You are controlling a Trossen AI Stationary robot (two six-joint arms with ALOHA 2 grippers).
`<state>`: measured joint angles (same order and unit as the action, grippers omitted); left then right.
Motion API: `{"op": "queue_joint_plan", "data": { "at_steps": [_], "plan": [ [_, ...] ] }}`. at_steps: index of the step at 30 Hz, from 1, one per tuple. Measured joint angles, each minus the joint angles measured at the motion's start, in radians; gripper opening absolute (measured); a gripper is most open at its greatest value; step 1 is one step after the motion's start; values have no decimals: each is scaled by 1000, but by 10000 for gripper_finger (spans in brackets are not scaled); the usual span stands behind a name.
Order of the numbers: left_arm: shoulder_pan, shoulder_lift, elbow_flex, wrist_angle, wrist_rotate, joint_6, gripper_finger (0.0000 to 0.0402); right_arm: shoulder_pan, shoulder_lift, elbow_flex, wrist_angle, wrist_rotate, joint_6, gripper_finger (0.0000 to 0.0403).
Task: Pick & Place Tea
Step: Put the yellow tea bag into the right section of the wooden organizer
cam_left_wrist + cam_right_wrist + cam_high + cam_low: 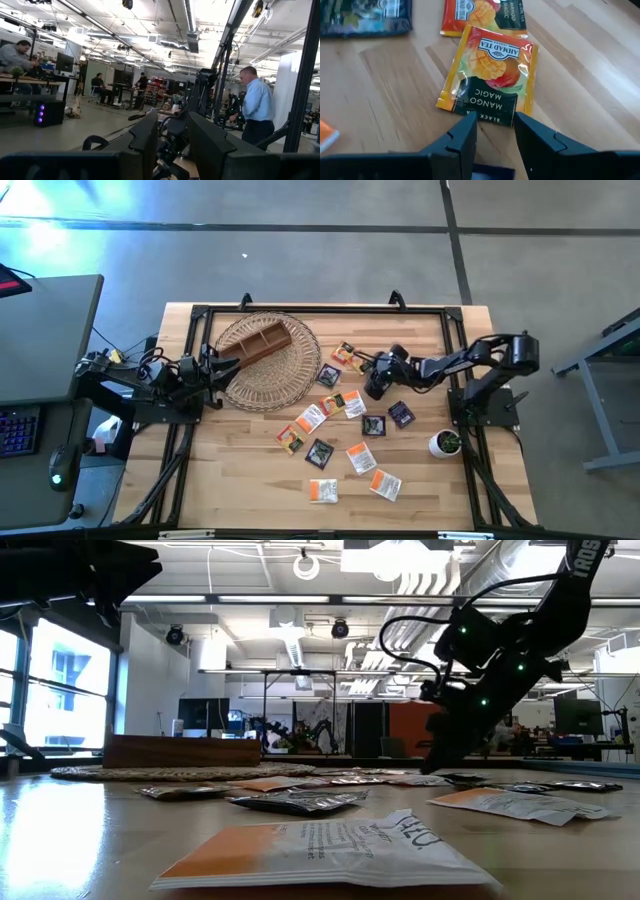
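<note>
Several flat tea sachets lie scattered on the wooden table, some white and orange, some dark. My right gripper is open and points down among them, low over the table in the low view. In the right wrist view my right gripper stands at the dark near edge of a yellow-orange "Mango Magic" sachet, which lies flat. A second such sachet lies beyond it. My left gripper is open and empty at the edge of the wicker tray; it also shows in the left wrist view. My right gripper's fingertips stand over the dark near edge of the Mango Magic sachet, coming from above. I cannot tell whether they touch it. The sachet lies flat on the table.
A brown wooden divided box sits on the round wicker tray at the back left. A small white pot with a plant stands at the right, near the right arm's base. A dark sachet lies near the mango ones. People show in the room beyond.
</note>
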<state>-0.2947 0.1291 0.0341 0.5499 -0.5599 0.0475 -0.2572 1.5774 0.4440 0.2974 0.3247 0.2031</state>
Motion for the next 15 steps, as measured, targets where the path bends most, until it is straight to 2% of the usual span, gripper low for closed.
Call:
{"op": "queue_joint_plan", "data": {
  "at_steps": [6,11,15],
  "plan": [
    [0,0,0,0,0,0,108,-17,-79,-2,-8,-10,3,129],
    [0,0,0,0,-1,0,108,-43,-66,-1,6,13,36,129],
    [0,0,0,0,-1,0,108,-65,-26,-2,4,-38,62,129]
  ]
}}
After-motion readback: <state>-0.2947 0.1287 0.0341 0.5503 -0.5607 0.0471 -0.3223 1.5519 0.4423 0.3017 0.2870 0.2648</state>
